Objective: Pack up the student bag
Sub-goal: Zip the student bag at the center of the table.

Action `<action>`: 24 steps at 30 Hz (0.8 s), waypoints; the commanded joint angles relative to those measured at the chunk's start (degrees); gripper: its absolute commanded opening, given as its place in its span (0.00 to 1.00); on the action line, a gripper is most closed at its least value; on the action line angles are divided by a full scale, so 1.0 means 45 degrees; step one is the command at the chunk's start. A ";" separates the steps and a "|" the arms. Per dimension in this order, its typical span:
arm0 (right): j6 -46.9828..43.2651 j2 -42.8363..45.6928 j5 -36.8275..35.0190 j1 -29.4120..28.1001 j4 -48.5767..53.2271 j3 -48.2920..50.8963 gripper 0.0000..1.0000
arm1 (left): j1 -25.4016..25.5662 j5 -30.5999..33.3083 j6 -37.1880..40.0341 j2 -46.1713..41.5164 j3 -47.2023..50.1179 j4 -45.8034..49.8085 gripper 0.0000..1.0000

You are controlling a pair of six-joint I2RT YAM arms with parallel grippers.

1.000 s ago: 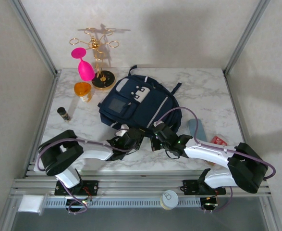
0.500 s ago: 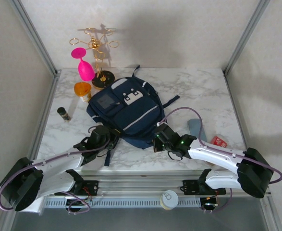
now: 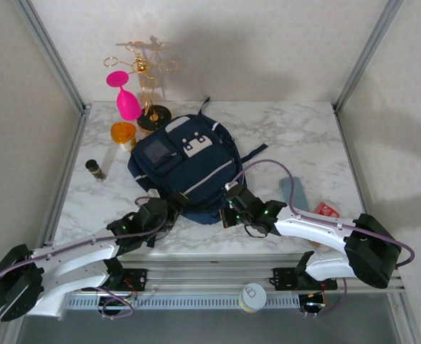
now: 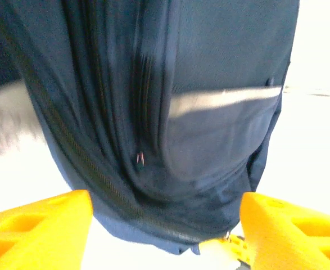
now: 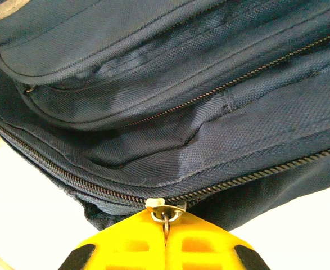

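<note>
Right pincer [image 5: 165, 225]: It was shut tight. Its two yellow fingers [image 5: 125, 244] pinched the little metal zip pull [image 5: 165, 215] on the student bag [image 5: 170, 84].

Left pincer [image 4: 165, 216]: It was wide open and held nothing. The bag's near end sat in the gap between its fingers.

Where the bag was: It lay flat on the table [image 3: 303, 136], front side up, right in front of both pincers. In the top view the right pincer [image 3: 228, 210] and the left pincer [image 3: 168, 209] were both at the bag's near end.

Which way the bag lay: It was straight ahead of the pincers. Its long way ran from them toward the back of the table, leaning a little left.

Which arm was nearer: Both were about as close, but I think the right one counted most, since it had the zip.

What the next move needed: I think the zip had to be dragged along its track, sideways around the bag's edge.

Hard to see: The left wrist view was blurry. I could not see inside the bag, or where the zip track ended.

Other things: A pink glass [image 3: 128, 100] and an orange cup [image 3: 123, 134] stood to the back left, apart from the bag.
</note>
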State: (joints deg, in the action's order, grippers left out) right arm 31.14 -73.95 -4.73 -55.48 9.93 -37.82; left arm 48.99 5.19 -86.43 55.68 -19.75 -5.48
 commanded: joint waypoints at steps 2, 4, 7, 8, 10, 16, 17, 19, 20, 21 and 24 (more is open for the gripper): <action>-0.0185 -0.0164 -0.0182 -0.0080 -0.0556 0.0393 0.00 | 0.1751 0.1635 -0.2618 0.1071 -0.0772 -0.0097 0.76; -0.0300 -0.0238 -0.0125 -0.0092 -0.0688 0.0466 0.00 | 0.2197 0.1605 -0.3344 0.2130 -0.1302 -0.0449 0.82; -0.0510 -0.0203 -0.0042 -0.0074 -0.1104 0.0796 0.00 | 0.2200 0.1768 -0.4079 0.3584 -0.1728 -0.1222 0.81; -0.0577 -0.0186 -0.0036 -0.0078 -0.1184 0.0858 0.00 | 0.2201 0.1869 -0.4111 0.3996 -0.1950 -0.1468 0.80; -0.0702 -0.0197 0.0050 -0.0090 -0.1211 0.0831 0.00 | 0.2163 0.1909 -0.4335 0.5011 -0.2638 -0.1214 0.75; -0.0876 -0.0362 -0.0259 -0.0086 -0.1231 0.0699 0.00 | 0.2126 0.2551 -0.4697 0.6656 -0.3449 -0.1321 0.49; -0.0883 -0.0376 -0.0324 -0.0084 -0.1233 0.0697 0.00 | 0.2087 0.2419 -0.4610 0.6899 -0.3607 -0.1169 0.45; -0.0902 -0.0469 -0.0560 -0.0078 -0.1155 0.0659 0.00 | 0.2043 0.2348 -0.4327 0.7094 -0.3768 -0.1019 0.32; -0.0897 -0.0524 -0.0768 -0.0089 -0.1100 0.0658 0.00 | 0.2038 0.2411 -0.4200 0.7133 -0.3812 -0.0828 0.24; -0.0878 -0.0599 -0.1070 -0.0090 -0.1006 0.0636 0.00 | 0.2007 0.2430 -0.4075 0.7158 -0.3791 -0.0683 0.18; -0.0961 -0.0842 -0.1770 -0.0083 -0.0486 0.0434 0.00 | 0.1927 0.2403 -0.3640 0.6972 -0.3583 -0.0612 0.03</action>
State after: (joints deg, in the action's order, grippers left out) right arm 27.66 -76.25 -9.23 -55.44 5.04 -35.16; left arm 58.67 12.91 -104.99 87.11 -35.05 -8.82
